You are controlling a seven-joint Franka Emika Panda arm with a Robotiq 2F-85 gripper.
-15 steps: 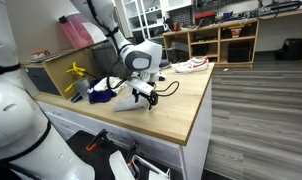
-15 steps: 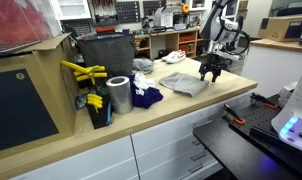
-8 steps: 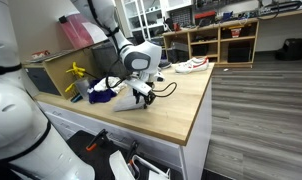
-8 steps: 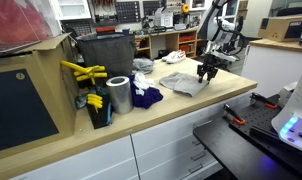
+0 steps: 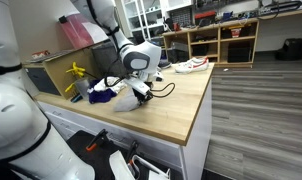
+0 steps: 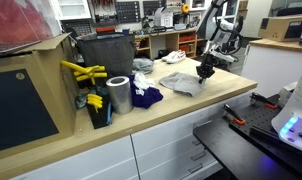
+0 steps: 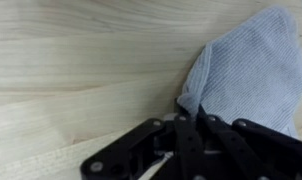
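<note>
Gripper (image 7: 188,113) is low on the table (image 7: 81,60), jaws pinched shut on a corner of the cloth (image 7: 246,65). Rest of the cloth lies flat, near the blue rag (image 6: 144,97). Step, I think: the grab. Next needs a slow, straight lift so the corner won't slip.

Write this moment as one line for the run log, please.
gripper: shut on corner of light blue-grey fabric cloth | cloth: lying on pale wooden table | lifted: not yet
</note>
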